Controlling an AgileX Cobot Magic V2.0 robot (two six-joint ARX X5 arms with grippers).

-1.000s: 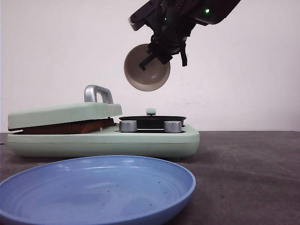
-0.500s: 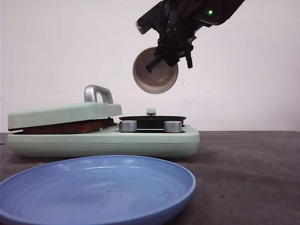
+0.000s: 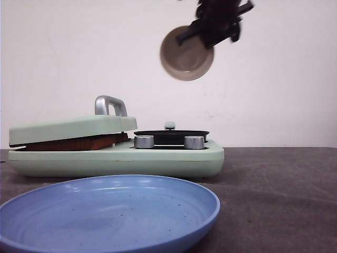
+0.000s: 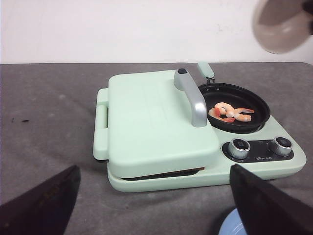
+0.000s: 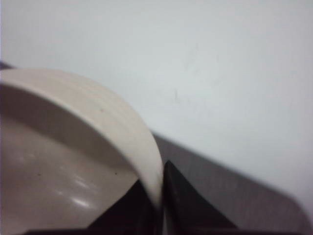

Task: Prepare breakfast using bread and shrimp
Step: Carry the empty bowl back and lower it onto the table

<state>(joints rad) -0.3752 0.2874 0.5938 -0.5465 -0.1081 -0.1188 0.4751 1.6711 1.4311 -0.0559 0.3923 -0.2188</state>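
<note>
All three shrimp [image 4: 230, 112] lie in the black pan [image 4: 244, 122], so the right gripper [image 3: 218, 23], pinching the tilted beige bowl [image 3: 186, 54] by its rim, should set it down, while the left gripper's [image 4: 151, 205] fingers stand wide apart, empty.

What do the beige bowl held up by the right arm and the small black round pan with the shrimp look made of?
Beige ribbed bowl: probably glazed ceramic or melamine; smooth inside with soft highlights, thick rim. Small black round pan: likely non-stick coated metal; even dark surface with a dull sheen. Neither can be settled by look alone.

A lab-like test setup: bare white wall [image 3: 79, 52], dark grey tabletop [image 3: 274, 174].
</note>
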